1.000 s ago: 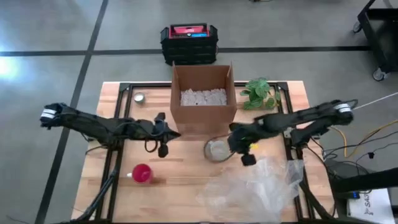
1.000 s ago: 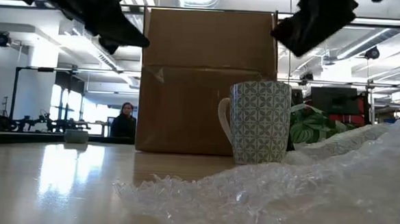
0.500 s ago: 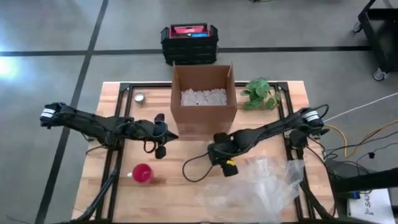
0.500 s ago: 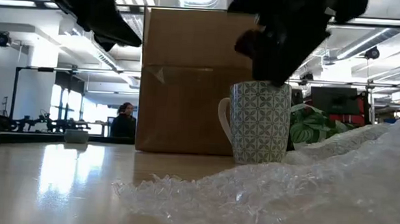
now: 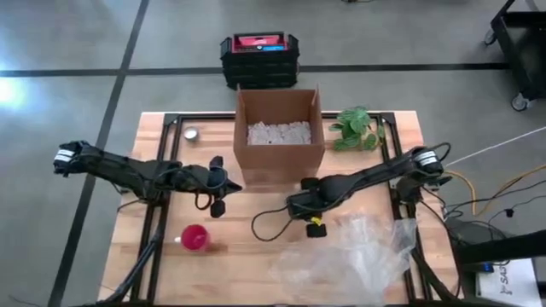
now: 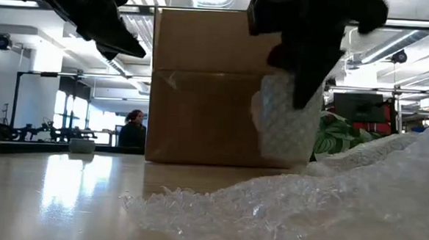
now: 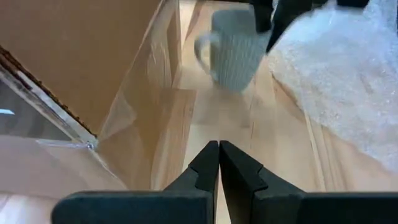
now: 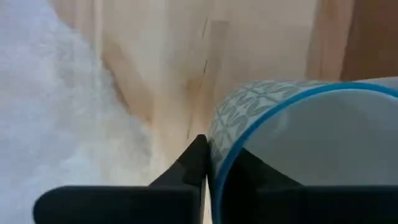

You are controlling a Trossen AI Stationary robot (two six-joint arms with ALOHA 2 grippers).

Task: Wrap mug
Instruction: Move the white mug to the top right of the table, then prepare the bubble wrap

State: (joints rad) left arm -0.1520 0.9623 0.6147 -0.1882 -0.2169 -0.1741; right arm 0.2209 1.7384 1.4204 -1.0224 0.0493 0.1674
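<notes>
R arm (image 5: 309, 205) low, fingers pinching mug (image 7: 231, 46) rim (L idle).

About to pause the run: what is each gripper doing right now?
Left gripper: shut, holding nothing, beside the cardboard box.
Right gripper: shut on the mug rim.

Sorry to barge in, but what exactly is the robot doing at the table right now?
The right gripper has closed on the rim of the patterned mug, gripping it in front of the cardboard box, beside the bubble wrap. In the low view the mug is motion-blurred. The left gripper hangs shut over the table nearby, holding nothing. No wrapping yet.
</notes>
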